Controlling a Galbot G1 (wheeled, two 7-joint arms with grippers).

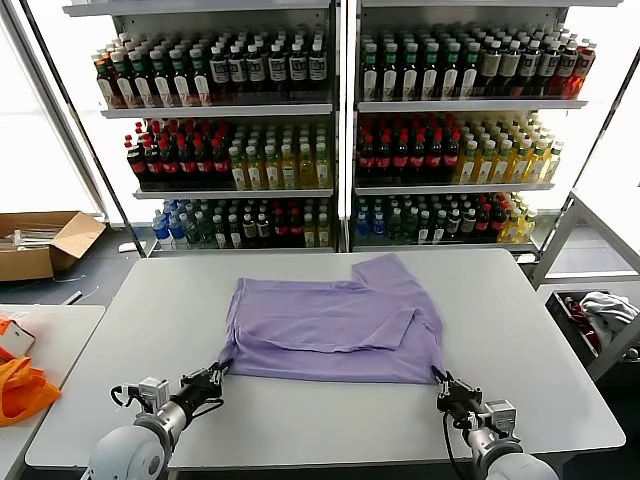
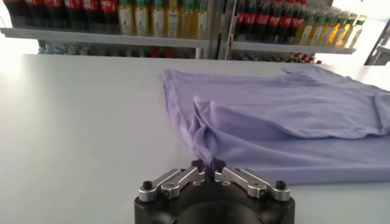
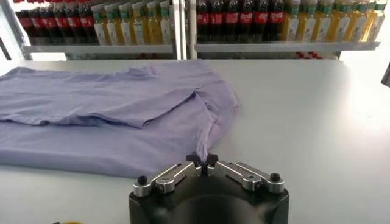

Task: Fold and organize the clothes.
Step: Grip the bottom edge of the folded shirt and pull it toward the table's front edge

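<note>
The lavender T-shirt (image 1: 335,328) lies partly folded on the white table (image 1: 300,420), one sleeve pointing toward the far right. My left gripper (image 1: 217,373) is shut on the shirt's near left corner; in the left wrist view the gripper (image 2: 207,165) pinches a bunched tip of the T-shirt (image 2: 286,122). At the near right corner my right gripper (image 1: 441,381) is likewise shut on the fabric. The right wrist view shows that gripper (image 3: 202,159) with a twisted point of the T-shirt (image 3: 109,109) between its black fingertips.
Shelves of bottles (image 1: 330,130) stand behind the table. An orange bag (image 1: 22,388) lies on a side table at the left, a cardboard box (image 1: 40,243) on the floor beyond it. A bin with white-and-grey cloth (image 1: 600,312) sits at the right.
</note>
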